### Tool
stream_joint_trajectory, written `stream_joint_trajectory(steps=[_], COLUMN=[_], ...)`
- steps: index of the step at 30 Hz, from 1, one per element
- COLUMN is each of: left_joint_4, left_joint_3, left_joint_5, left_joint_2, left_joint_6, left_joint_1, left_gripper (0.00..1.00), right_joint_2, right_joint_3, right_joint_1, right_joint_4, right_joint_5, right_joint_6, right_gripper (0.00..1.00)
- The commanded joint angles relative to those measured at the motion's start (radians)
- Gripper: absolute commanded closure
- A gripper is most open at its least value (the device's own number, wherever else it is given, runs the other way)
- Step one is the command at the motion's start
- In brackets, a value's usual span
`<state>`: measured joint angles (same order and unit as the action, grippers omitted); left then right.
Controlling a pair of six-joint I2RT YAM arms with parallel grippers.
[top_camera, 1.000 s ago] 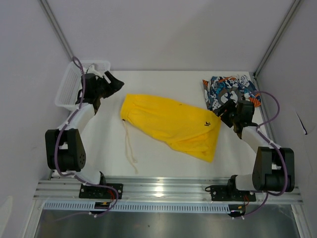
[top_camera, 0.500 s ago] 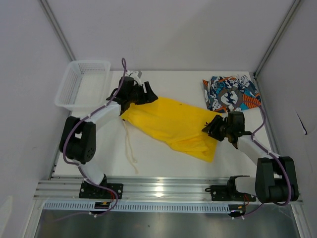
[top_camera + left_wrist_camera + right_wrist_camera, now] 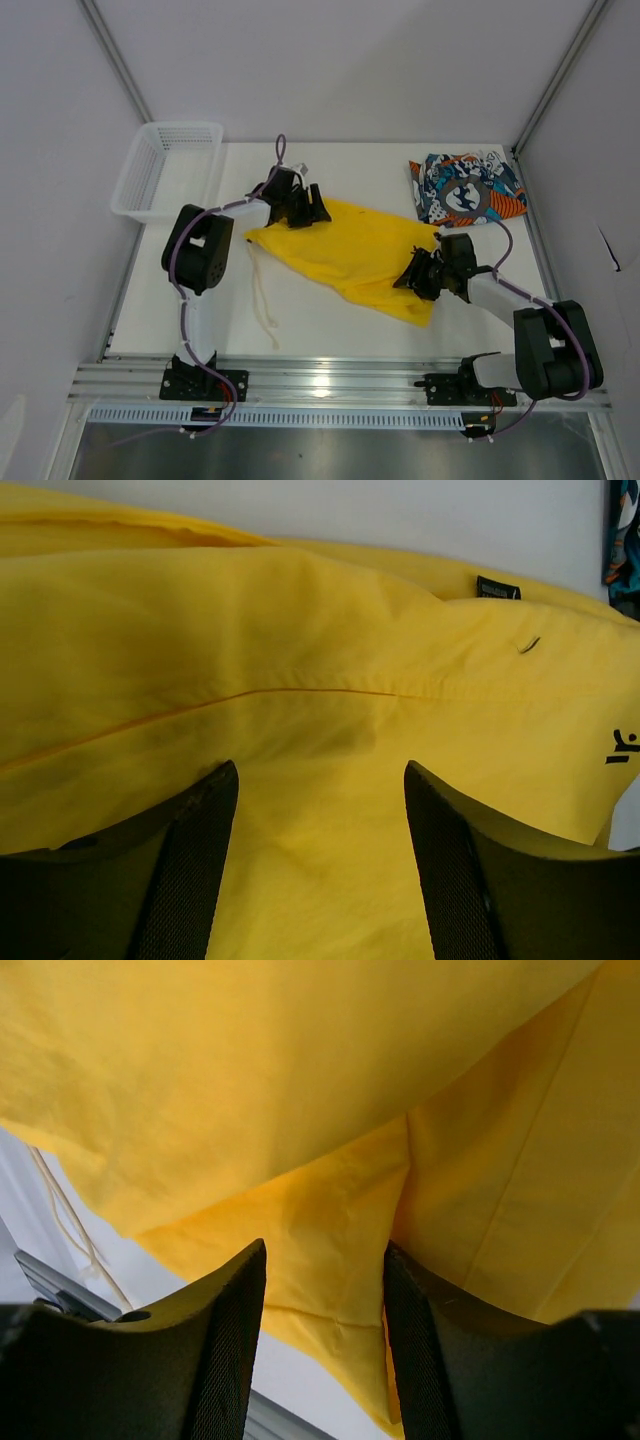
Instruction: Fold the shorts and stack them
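The yellow shorts (image 3: 345, 250) lie flat and slanted at mid-table, their white drawstring (image 3: 262, 295) trailing toward the near edge. The printed shorts (image 3: 465, 188) lie crumpled at the far right. My left gripper (image 3: 310, 210) is low over the yellow shorts' far side, in from the waistband. In the left wrist view it (image 3: 320, 770) stands open with yellow cloth (image 3: 320, 660) under and between its fingers. My right gripper (image 3: 410, 275) is at the right leg hem. It (image 3: 324, 1250) is open in its wrist view, and the hem's yellow cloth (image 3: 330, 1260) lies in the gap, not pinched.
A white mesh basket (image 3: 165, 170) stands at the far left corner. The table's right edge runs close beside the printed shorts. A corner of the printed shorts (image 3: 625, 540) shows at the right edge of the left wrist view.
My left arm swung from the basket across to the yellow shorts' far side. My right arm moved from the printed shorts down and left to the leg hem, its jaws narrowing.
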<state>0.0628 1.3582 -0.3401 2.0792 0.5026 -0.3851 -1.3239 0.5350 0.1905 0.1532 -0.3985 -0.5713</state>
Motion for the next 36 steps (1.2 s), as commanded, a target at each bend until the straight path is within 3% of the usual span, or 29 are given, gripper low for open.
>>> stream_joint_trajectory(steps=[1, 8, 13, 22, 26, 30, 36], left_joint_4=[-0.008, -0.004, -0.023, -0.034, -0.090, -0.124, -0.155], left_joint_3=[0.012, -0.022, -0.037, -0.041, -0.062, -0.100, -0.102], left_joint_5=[0.050, 0.096, 0.084, 0.070, 0.030, 0.019, 0.010], left_joint_2=[0.005, -0.007, -0.004, -0.005, -0.011, -0.028, -0.012], left_joint_6=[0.028, 0.004, 0.004, -0.025, -0.050, -0.058, -0.084], left_joint_1=[0.064, 0.132, 0.141, 0.141, 0.141, 0.141, 0.143], left_gripper=[0.30, 0.30, 0.30, 0.31, 0.31, 0.31, 0.31], right_joint_2=[0.026, 0.104, 0.160, 0.066, 0.086, 0.120, 0.089], right_joint_3=[-0.023, -0.058, -0.112, -0.104, -0.049, -0.023, 0.010], right_joint_1=[0.029, 0.038, 0.043, 0.053, 0.075, 0.075, 0.076], right_joint_4=[0.037, 0.074, -0.062, -0.142, -0.055, -0.015, -0.017], right_joint_5=[0.012, -0.075, -0.180, -0.203, -0.114, -0.066, -0.057], right_joint_6=[-0.013, -0.028, -0.048, -0.065, -0.015, 0.008, 0.042], right_gripper=[0.48, 0.52, 0.61, 0.59, 0.57, 0.45, 0.44])
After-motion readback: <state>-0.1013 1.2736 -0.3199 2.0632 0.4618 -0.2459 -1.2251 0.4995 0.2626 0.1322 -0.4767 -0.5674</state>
